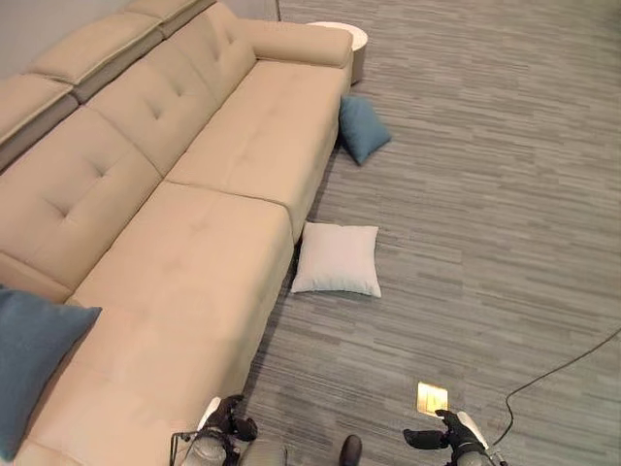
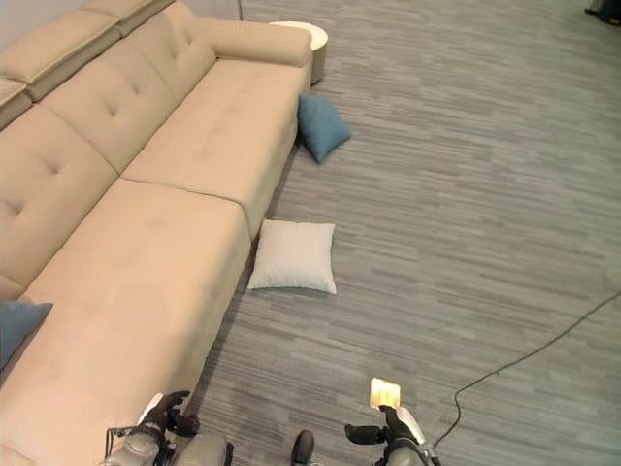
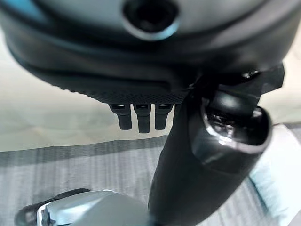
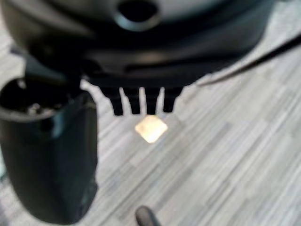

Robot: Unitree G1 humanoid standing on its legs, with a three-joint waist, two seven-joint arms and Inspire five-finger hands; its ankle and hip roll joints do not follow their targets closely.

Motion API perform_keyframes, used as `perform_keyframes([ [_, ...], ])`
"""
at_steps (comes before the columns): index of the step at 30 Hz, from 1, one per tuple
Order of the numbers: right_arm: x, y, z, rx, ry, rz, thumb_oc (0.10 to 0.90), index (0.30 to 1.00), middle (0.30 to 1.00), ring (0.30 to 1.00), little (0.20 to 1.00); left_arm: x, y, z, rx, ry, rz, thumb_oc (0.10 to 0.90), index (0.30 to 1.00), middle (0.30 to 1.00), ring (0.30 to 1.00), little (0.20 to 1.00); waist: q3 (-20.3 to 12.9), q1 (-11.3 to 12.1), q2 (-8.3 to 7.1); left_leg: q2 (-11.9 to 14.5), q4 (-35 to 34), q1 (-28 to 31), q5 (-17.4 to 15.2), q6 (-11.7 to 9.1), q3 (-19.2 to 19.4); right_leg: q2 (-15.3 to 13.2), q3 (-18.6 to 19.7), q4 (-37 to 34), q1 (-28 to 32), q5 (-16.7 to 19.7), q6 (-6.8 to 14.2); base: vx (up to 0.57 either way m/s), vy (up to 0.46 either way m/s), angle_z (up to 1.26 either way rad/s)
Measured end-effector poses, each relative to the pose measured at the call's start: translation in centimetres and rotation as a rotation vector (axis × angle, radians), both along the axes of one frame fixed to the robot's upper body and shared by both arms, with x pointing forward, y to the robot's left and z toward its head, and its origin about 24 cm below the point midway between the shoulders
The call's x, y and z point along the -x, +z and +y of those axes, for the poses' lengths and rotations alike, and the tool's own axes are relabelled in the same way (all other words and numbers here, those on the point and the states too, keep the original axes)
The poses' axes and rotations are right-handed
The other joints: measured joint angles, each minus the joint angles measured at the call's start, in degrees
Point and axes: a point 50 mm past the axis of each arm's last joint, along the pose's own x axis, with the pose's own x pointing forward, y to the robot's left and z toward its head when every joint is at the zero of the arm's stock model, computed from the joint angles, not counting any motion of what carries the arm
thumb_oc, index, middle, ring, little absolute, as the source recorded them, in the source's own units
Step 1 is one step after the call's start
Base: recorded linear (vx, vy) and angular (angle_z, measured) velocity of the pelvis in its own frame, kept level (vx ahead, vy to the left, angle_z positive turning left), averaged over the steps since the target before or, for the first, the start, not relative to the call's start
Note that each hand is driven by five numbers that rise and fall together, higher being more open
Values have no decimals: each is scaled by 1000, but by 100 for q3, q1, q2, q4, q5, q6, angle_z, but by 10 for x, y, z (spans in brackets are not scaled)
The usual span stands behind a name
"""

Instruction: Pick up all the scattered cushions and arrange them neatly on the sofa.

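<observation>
A white cushion lies on the grey floor, touching the front of the beige sofa. Farther off, a blue cushion leans against the sofa's front near its far armrest. A second blue cushion rests on the sofa seat at the near left. My left hand hangs low by the sofa's near corner, open and holding nothing, its fingers straight. My right hand hangs over the bare floor, also open and holding nothing, with its fingers straight. Both hands are well short of the white cushion.
A round white side table stands behind the sofa's far armrest. A small bright square patch shows on the floor just ahead of my right hand. Wide grey plank floor stretches to the right of the sofa.
</observation>
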Motion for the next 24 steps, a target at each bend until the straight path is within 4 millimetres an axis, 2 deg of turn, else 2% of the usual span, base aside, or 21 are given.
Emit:
perform_keyframes([
  [1,0,0,0,0,-4,-2,800,900,900,900,900,0,0,1,-2,0,0,800,900,900,900,900,43,-3,-1,-81,-671,61,-1,8,69,-1,-12,-52,55,-26,21,395,-15,23],
  [2,2,0,-3,2,-18,4,800,900,900,900,900,-1,0,0,0,-1,3,800,900,900,900,900,107,-29,32,-167,-1687,79,108,-52,195,-12,-97,-72,109,-91,67,296,6,15],
  [3,3,0,-4,2,-25,9,800,900,900,900,900,-2,1,-1,1,-2,-2,800,900,900,900,900,171,0,71,-248,-2116,75,296,-73,205,21,-112,-60,188,-129,122,298,6,15],
  [5,12,-3,-4,0,-37,32,800,900,900,900,900,8,-4,0,1,5,28,800,900,900,900,900,174,-6,248,-291,-2684,-19,653,-202,313,168,-217,-87,437,-328,285,315,66,-3],
  [6,15,-4,-5,0,-39,36,800,900,900,900,900,13,-6,-1,2,7,41,800,900,900,900,900,165,47,327,-246,-2679,-83,710,-241,307,229,-176,-88,562,-411,365,309,80,-24],
  [7,19,-5,-5,0,-44,48,800,900,900,900,900,20,-8,0,6,11,64,800,900,900,900,900,140,116,393,-208,-2660,-1,866,-168,289,270,-71,-85,687,-501,434,313,125,-62],
  [8,29,-9,-3,-7,-48,76,800,900,900,900,900,35,-13,2,5,24,101,800,900,900,900,900,76,212,384,-253,-2654,224,1332,195,353,265,183,-37,825,-655,611,220,94,-61],
  [10,31,-11,2,-18,-43,81,800,900,900,900,900,43,-14,8,-8,32,124,800,900,900,900,900,-26,175,213,-560,-2710,429,1179,511,433,-79,298,363,814,-921,873,320,216,-24],
  [11,30,-10,1,-14,-39,80,800,900,900,900,900,40,-14,7,-5,31,119,800,900,900,900,900,-17,168,247,-597,-2729,533,1097,635,448,-190,323,818,725,-1033,934,293,255,-9],
  [12,28,-10,1,-15,-43,77,800,900,900,900,900,41,-14,6,-2,34,117,800,900,900,900,900,-47,205,312,-596,-2838,661,1085,713,524,-322,311,1585,448,-1267,1029,163,171,-18],
  [13,26,-10,3,-17,-21,76,800,900,900,900,900,38,-13,7,-2,28,109,800,900,900,900,900,-84,156,373,-648,-2940,901,1000,861,492,-475,357,2712,33,-1371,1219,148,149,-14],
  [14,24,-10,5,-19,-5,76,800,900,900,900,900,38,-13,8,-4,27,111,800,900,900,900,900,-76,136,412,-663,-3019,1084,982,962,482,-585,363,3433,-215,-1401,1300,167,125,10],
  [16,24,-11,11,-33,5,78,800,900,900,900,900,32,-11,8,-14,12,95,800,900,900,900,900,-116,92,453,-682,-3047,1385,792,1184,341,-733,351,4121,-602,-1417,1333,198,57,25],
  [17,22,-11,13,-38,7,75,800,900,900,900,900,31,-10,9,-17,13,91,800,900,900,900,900,-124,86,461,-682,-3062,1436,862,1151,332,-790,252,4187,-669,-1434,1303,203,-21,35],
  [19,22,-11,14,-43,8,73,800,900,900,900,900,29,-9,8,-15,10,84,800,900,900,900,900,-156,7,470,-668,-3114,1607,797,1181,222,-884,-110,3694,-833,-1424,1287,157,-47,31],
  [22,14,-9,15,-46,15,57,800,900,900,900,900,29,-10,8,-16,11,87,800,900,900,900,900,-170,-3,434,-628,-3201,1835,694,1087,180,-883,-449,2601,-1008,-1251,1138,201,-98,11],
  [24,7,-7,17,-54,26,31,800,900,900,900,900,33,-12,10,-21,19,110,800,900,900,900,900,-170,-38,395,-556,-3194,1912,552,975,144,-728,-394,1783,-1153,-815,1233,242,-103,-12],
])
